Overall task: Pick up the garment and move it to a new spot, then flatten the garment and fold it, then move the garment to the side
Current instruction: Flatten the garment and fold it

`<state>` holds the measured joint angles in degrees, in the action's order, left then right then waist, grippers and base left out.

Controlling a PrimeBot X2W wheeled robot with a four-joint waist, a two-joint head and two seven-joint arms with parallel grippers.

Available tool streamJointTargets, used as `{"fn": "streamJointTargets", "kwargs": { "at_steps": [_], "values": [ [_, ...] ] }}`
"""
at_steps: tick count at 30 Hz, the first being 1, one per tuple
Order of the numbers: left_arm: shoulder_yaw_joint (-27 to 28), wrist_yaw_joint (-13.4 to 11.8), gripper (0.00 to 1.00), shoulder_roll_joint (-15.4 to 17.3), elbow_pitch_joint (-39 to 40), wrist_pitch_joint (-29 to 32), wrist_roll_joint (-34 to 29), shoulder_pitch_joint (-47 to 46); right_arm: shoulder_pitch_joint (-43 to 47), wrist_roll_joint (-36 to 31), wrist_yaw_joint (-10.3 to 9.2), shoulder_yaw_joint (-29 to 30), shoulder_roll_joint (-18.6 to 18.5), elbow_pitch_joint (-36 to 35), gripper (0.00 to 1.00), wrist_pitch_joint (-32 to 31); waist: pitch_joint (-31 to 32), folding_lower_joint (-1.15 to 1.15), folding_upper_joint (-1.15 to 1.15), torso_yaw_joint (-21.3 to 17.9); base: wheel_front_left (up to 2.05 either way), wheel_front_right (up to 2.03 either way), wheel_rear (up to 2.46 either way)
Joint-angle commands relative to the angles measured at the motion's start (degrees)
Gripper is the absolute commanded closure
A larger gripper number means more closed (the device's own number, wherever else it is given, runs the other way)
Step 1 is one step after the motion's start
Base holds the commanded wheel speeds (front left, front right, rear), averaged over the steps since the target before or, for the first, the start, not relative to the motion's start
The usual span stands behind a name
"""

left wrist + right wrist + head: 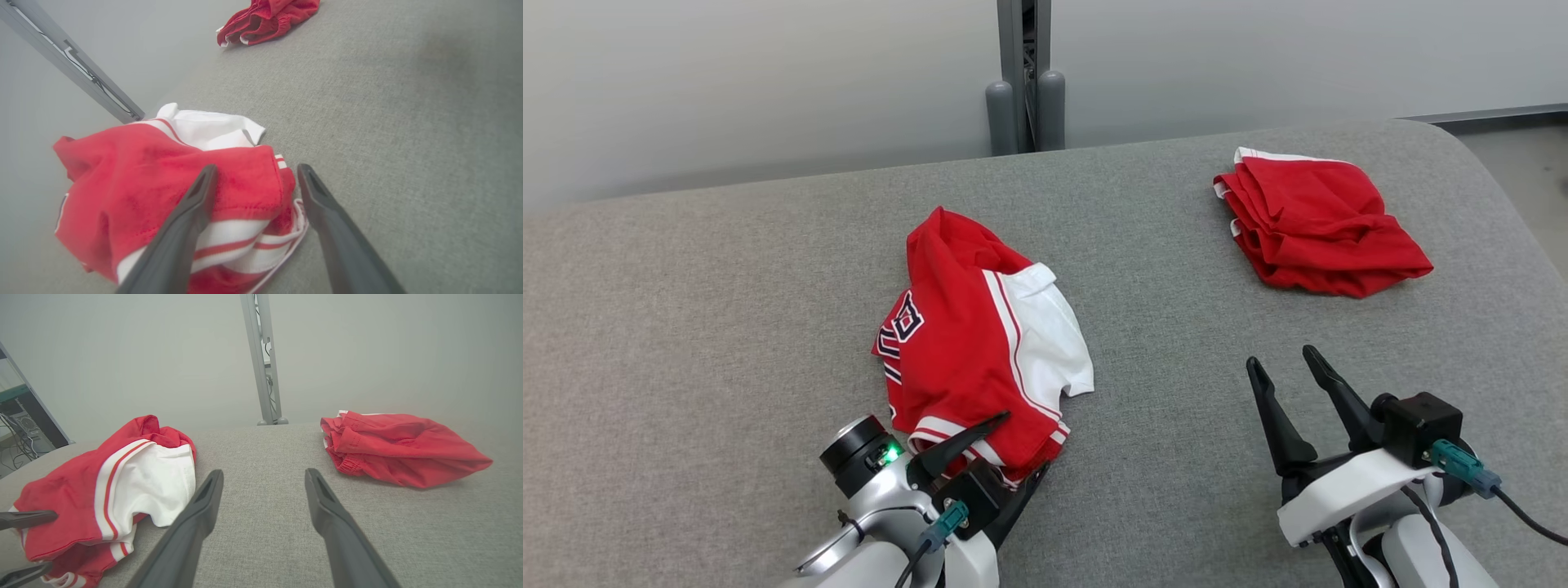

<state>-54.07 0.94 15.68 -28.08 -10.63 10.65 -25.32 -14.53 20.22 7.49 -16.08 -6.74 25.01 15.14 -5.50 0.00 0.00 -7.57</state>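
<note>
The garment [964, 351] is a crumpled red jersey with a white panel and striped hem, lying left of centre on the grey padded table [727, 327]. My left gripper [1025, 441] is open at its near hem. In the left wrist view one finger [192, 208] lies over the red cloth [135, 179] and the other finger [327, 204] stands just beside the hem, over the table. My right gripper [1281, 358] is open and holds nothing, low over bare table to the right. In the right wrist view it [264, 473] points between the jersey [81, 490] and the other red garment.
A second red garment [1319, 224], loosely folded, lies at the table's far right [265, 20] [400, 449]. A grey metal post [1025, 73] stands behind the far edge before a pale wall. The table's right edge rounds off near the floor [1527, 180].
</note>
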Motion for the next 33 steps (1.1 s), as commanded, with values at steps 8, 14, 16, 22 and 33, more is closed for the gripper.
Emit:
{"fn": "streamJointTargets", "kwargs": {
  "at_steps": [8,14,16,22,33],
  "values": [
    [-0.88,-0.31,0.14,-1.06,-8.52,-2.51,-0.91,-2.51,-0.27,-0.27,0.01,-0.30,-0.62,0.00,0.00,0.06,0.29,0.00,0.00,-0.95,0.00,0.00,0.00],
    [0.45,-0.58,1.00,-2.47,-11.98,-4.10,0.74,-3.15,0.20,-0.68,0.01,0.01,-0.73,-0.29,0.00,0.06,0.53,0.00,0.00,-0.88,0.00,0.00,0.00],
    [1.26,-0.36,1.00,-3.08,-11.51,-4.35,1.85,-2.82,0.56,-0.70,0.01,0.05,-0.80,-0.23,0.00,0.06,0.81,0.00,0.00,-0.51,0.00,0.00,0.00],
    [4.33,-1.12,1.00,-2.99,-6.45,-4.56,3.70,-1.46,1.22,-0.54,0.01,0.08,-0.96,-0.09,0.00,0.06,1.77,0.00,0.00,1.49,0.00,0.00,0.00],
    [12.13,-4.66,1.00,1.59,5.82,-4.59,5.72,1.76,2.20,-0.28,0.01,0.18,-0.86,0.05,0.00,0.06,3.21,0.00,0.00,7.37,0.00,0.00,0.00]
  ]
}}
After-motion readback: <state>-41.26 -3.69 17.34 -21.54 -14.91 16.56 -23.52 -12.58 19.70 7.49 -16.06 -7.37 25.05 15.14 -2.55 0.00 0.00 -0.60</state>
